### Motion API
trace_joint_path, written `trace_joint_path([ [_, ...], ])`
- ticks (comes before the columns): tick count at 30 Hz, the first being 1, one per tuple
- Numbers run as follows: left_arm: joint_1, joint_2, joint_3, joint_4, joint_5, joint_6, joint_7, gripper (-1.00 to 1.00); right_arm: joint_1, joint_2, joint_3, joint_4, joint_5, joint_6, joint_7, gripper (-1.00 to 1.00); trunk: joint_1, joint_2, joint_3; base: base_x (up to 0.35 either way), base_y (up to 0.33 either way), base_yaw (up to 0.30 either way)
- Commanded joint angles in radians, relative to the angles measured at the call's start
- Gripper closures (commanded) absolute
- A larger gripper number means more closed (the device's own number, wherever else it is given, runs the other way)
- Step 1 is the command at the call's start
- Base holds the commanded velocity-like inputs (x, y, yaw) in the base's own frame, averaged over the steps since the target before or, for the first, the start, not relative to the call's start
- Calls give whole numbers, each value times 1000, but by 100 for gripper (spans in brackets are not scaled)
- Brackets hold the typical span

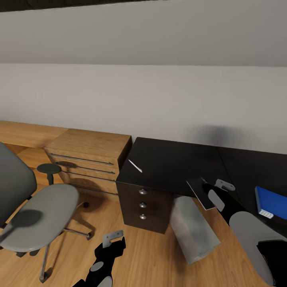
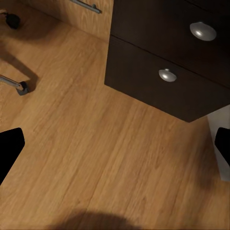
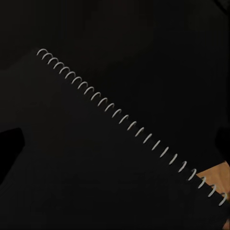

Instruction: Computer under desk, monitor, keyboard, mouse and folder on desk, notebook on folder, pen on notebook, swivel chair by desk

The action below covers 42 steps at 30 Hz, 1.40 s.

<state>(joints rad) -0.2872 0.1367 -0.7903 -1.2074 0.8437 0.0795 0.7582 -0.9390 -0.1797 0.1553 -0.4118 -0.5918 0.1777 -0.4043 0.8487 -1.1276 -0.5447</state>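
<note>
A plain white wall (image 1: 143,95) is seen across the upper frame. A wooden chest (image 1: 89,157) stands at centre left on wood flooring (image 1: 151,259).

Desk (image 1: 175,159) black; folder (image 1: 273,202) bright blue; swivel chair (image 1: 40,211) grey; computer (image 1: 197,231) light grey

Swivel chair (image 1: 36,207) cut off at the left edge of the head view, blue folder (image 1: 273,202) cut off at the right edge, top of the grey computer (image 1: 194,228) hidden under the desk (image 1: 171,163), black notebook (image 3: 96,167) running off the bottom of the right wrist view.
</note>
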Motion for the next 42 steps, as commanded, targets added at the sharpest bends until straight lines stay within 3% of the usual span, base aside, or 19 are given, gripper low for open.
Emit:
trace_joint_path([
  [1, -1, 1, -3, 0, 2, 5, 7, -100, 0, -1, 8, -3, -5, 6, -7, -100, -4, 7, 2, 0, 0, 0],
  [9, -1, 0, -1, 12, 2, 5, 6, -100, 2, -3, 10, -118, -4, 11, -11, -100, -35, 63, 27, 0, 0, 0],
  [13, -1, 0, 1, 13, 2, 5, 6, -100, 22, -3, 10, -266, -4, 27, -25, -100, -38, 70, 30, 0, 0, 0],
  [20, -1, 0, 1, 13, 2, 4, 7, -100, 166, -2, 10, -602, -5, 136, -109, -100, -38, 70, 30, 0, 0, 0],
  [21, -1, 0, 1, 13, 1, 4, 8, -100, 210, -2, 10, -701, -6, 157, -126, -100, -38, 70, 30, 0, 0, 0],
  [25, -1, 2, 3, 13, 1, 3, 9, -100, 329, -1, 11, -927, -7, 198, -149, -100, -38, 70, 30, 0, 0, 0],
  [27, -1, 2, 3, 13, 0, 3, 9, -100, 365, 0, 12, -989, -8, 213, -153, -100, -38, 70, 30, 0, 0, 0],
  [32, -1, 2, 2, 13, 0, 3, 9, -100, 413, 5, 15, -1074, -9, 254, -160, -100, -38, 70, 30, 0, 0, 0],
  [42, -1, 2, 2, 12, 1, 3, 8, -100, 430, 12, 17, -1114, -10, 277, -157, -100, -38, 70, 30, 0, 0, 0],
])
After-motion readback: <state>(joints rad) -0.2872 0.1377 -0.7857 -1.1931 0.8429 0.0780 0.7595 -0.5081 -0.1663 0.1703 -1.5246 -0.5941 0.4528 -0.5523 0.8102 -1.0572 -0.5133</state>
